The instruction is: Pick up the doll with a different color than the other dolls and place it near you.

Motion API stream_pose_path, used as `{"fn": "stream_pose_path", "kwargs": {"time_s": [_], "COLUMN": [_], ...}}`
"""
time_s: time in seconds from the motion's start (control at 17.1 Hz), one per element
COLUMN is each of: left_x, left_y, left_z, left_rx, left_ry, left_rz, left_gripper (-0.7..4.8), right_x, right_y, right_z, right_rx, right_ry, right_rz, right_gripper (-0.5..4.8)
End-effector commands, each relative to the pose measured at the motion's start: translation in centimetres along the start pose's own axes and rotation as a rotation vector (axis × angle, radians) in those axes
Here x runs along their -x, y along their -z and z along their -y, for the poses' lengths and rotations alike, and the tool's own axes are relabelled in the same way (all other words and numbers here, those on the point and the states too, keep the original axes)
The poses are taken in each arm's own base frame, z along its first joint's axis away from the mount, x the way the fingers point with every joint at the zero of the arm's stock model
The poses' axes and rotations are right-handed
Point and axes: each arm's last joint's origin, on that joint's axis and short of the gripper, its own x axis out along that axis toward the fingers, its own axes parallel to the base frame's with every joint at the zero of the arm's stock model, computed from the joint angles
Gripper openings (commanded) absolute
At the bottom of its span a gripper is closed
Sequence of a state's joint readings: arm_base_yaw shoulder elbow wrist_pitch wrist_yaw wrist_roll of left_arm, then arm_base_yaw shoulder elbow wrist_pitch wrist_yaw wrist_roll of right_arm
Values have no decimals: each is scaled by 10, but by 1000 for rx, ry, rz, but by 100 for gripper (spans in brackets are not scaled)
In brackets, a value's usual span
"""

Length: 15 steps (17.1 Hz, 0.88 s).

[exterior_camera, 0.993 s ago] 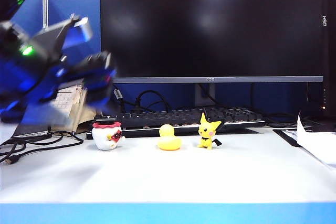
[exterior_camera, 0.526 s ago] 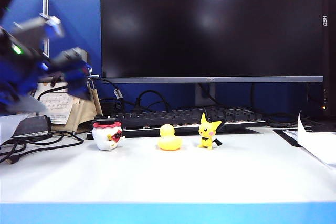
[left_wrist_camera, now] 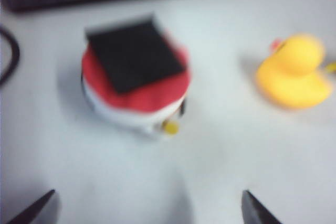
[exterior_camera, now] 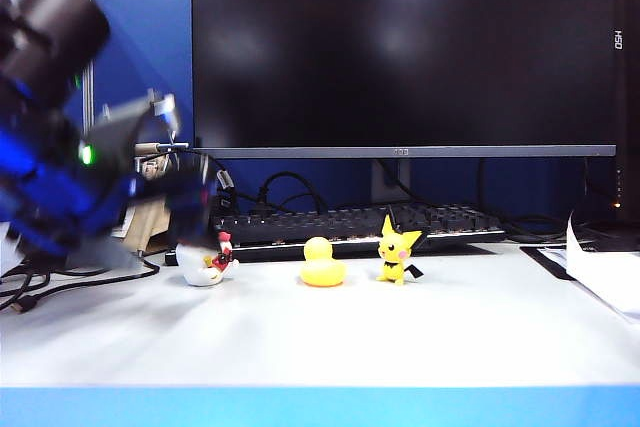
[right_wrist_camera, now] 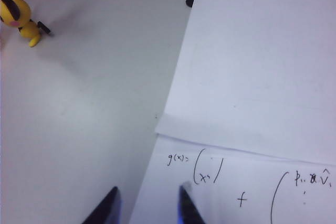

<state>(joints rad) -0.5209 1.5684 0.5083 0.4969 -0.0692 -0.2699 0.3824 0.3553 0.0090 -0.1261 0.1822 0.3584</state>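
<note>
The doll with a different color (left_wrist_camera: 135, 85) is white with a red frilled cap and a black square on top. It stands at the left end of the row, partly hidden behind my blurred left arm (exterior_camera: 212, 265). My left gripper (left_wrist_camera: 148, 211) hovers just short of it, open wide, with nothing between the fingers (exterior_camera: 188, 212). The other dolls are a yellow duck (exterior_camera: 322, 263) (left_wrist_camera: 294, 72) and a yellow pointy-eared figure (exterior_camera: 398, 251) (right_wrist_camera: 20, 18). My right gripper (right_wrist_camera: 148, 198) is open over the edge of a sheet of paper, out of the exterior view.
A black keyboard (exterior_camera: 350, 222) lies just behind the dolls under a large dark monitor (exterior_camera: 400, 47). Cables (exterior_camera: 60, 272) trail at the left. Sheets of written paper (right_wrist_camera: 252, 77) lie at the right (exterior_camera: 605, 272). The white table (exterior_camera: 330, 337) stretches toward the front edge.
My left arm has swung down and rightwards to the white doll, now covering most of its red cap. The dolls and the right arm have stayed put.
</note>
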Motion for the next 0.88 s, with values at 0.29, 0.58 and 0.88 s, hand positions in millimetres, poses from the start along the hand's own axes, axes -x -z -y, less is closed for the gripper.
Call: {"fn": "stream_pose_path", "kwargs": {"time_s": [0.29, 0.58, 0.88], "left_x": [-16, -47, -51], "left_y": [-5, -20, -26], "left_z": [3, 11, 10], "left_rx": [5, 16, 7], "left_ry": [38, 62, 9], "left_rz": [14, -44, 26], "left_gripper": [479, 479, 479], "right_x": [0, 0, 0], "right_y": [0, 0, 0], "right_z": [0, 0, 0], "right_rx": [-6, -6, -6], "right_ry": [-3, -3, -3], "right_rz": [7, 7, 7], "right_gripper": [144, 144, 144]}}
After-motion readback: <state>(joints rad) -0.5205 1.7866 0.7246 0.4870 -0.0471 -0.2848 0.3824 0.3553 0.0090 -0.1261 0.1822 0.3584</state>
